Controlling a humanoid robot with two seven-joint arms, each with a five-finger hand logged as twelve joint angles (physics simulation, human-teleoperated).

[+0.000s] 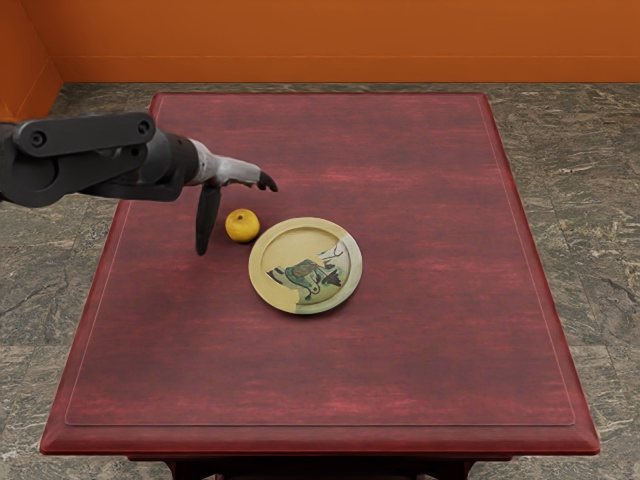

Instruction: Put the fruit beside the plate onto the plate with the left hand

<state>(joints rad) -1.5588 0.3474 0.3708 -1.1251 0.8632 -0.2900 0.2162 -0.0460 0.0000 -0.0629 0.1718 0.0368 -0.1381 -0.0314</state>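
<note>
Left arm in from the left edge, forearm about level above the dark red table [400, 350]. My left hand [222, 178] is over the table's left side, open and gripping nothing. One long finger points straight down at the tabletop, and the others jut out to the right. The yellow fruit [241, 225] sits on the table just right of that downturned fingertip, apart from it. It's just beside the upper-left rim of the painted plate [266, 262], not on it.
</note>
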